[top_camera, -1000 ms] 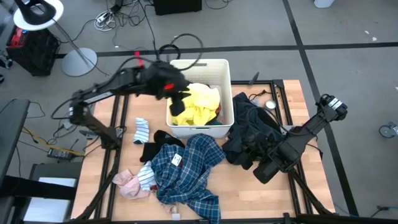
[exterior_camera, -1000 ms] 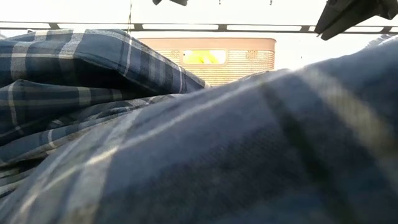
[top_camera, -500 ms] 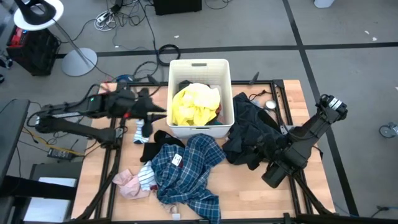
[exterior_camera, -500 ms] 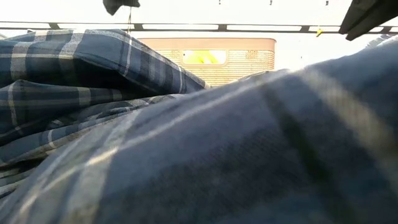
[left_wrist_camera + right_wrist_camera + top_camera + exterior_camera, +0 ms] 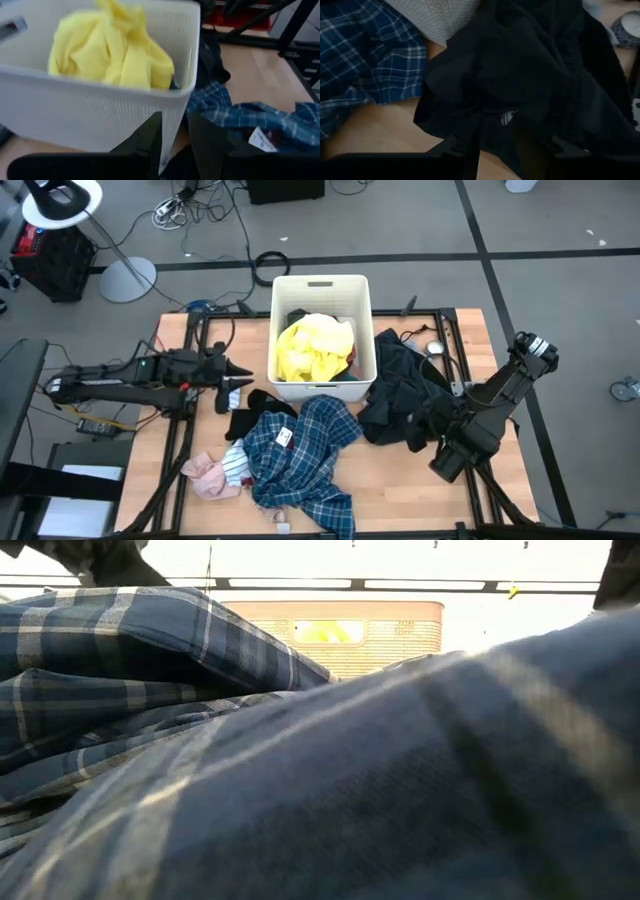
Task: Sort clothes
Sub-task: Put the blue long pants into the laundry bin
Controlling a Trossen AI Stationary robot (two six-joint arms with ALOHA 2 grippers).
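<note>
Left gripper slightly parted, empty, beside white basket. Right gripper apparently pinching black garment, grip unclear. Plaid shirt on wooden table; grey floor beyond.

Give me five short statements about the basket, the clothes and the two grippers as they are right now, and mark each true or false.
1. A yellow garment lies in the white basket. True.
2. The blue plaid shirt is inside the basket. False: it lies on the table, in front of the basket.
3. The left gripper is over the basket. False: it is beside the basket's left side, low over the table near a sock.
4. The dark garment lies to the right of the basket. True.
5. The right gripper has lifted the dark garment clear of the table. False: the gripper points at the garment, which is heaped on the table.
</note>
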